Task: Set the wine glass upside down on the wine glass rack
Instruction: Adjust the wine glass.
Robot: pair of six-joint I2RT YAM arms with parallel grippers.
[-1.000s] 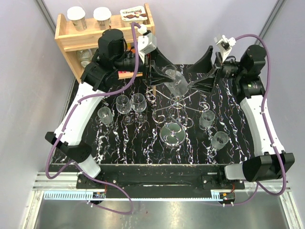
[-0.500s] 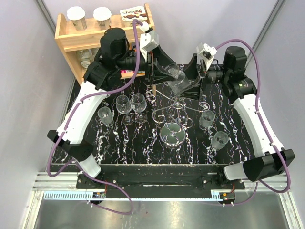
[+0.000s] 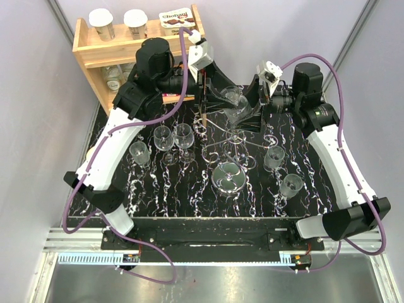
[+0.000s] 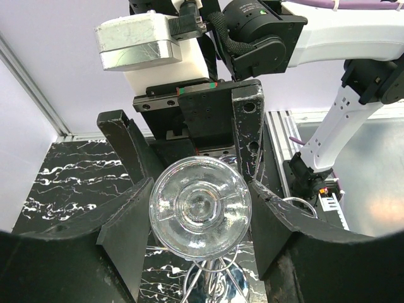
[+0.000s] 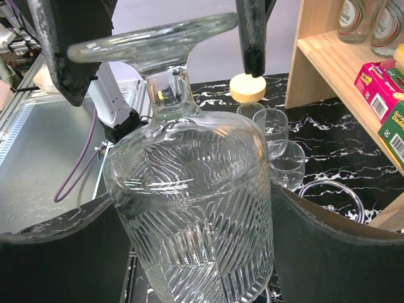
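- Right gripper (image 5: 196,246) has swung in, jaws wide astride the ribbed clear wine glass (image 3: 235,106); whether it grips, unclear.
- Left gripper (image 4: 199,218) clamps the foot, steadying it inverted over the thin silver wire rack (image 3: 235,136).

Both arms reach in at the wine glass (image 3: 235,107).
Left gripper (image 4: 199,211) clamps its foot; right gripper (image 5: 192,214) straddles its bowl, contact unclear.

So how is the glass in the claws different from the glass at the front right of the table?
The wine glass is upside down, foot on top; the front-right glass stands mouth up. The wine glass is off the table, the left claw at its foot and the right claw either side of its bowl; the front-right glass rests on the table, untouched. Both are clear glass.
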